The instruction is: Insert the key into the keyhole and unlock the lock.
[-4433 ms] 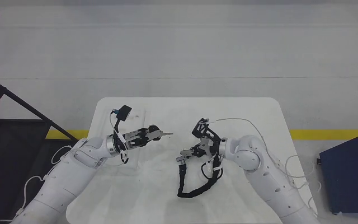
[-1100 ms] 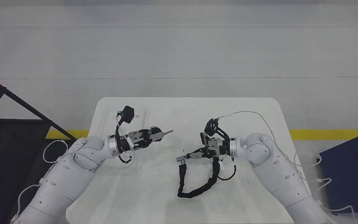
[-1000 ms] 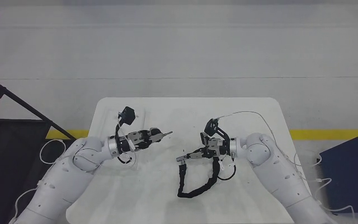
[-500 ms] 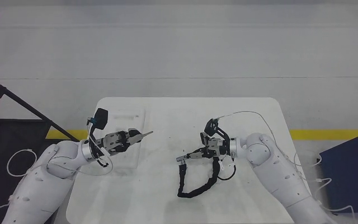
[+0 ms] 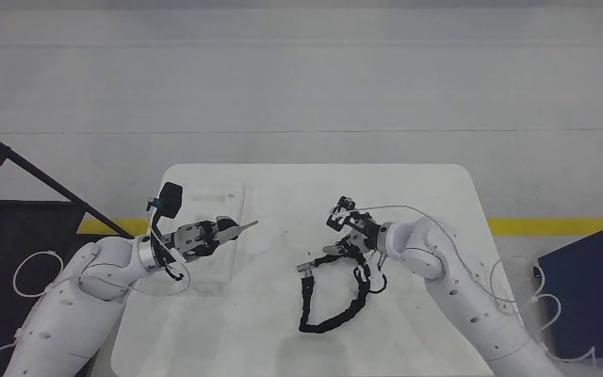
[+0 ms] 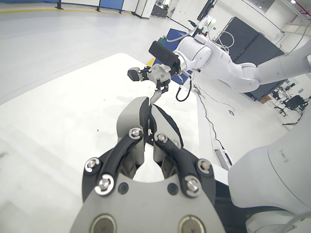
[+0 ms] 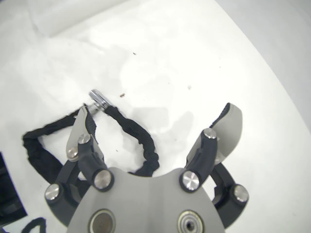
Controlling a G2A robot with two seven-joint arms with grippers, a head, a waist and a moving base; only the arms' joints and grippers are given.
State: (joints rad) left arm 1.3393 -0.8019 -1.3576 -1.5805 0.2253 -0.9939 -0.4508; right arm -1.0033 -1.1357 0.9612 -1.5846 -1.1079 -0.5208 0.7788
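In the top view, your left hand sits at the left of the frame, over the white foam tray on the left part of the table. It is pinched tight on the key, whose silver blade sticks out towards the middle of the frame. In your left wrist view the two pads are pressed together, with only a thin sliver of the key between them. The lock lies on the table just right of centre and low in the frame. It is a black fabric-covered chain in a loop, with its metal cylinder at the loop's upper left end. Your right hand is spread wide just beside that cylinder and holds nothing. In the right wrist view one fingertip sits right next to the cylinder, though you cannot tell whether it touches. The other finger stands apart over bare table. The key and the cylinder are well apart.
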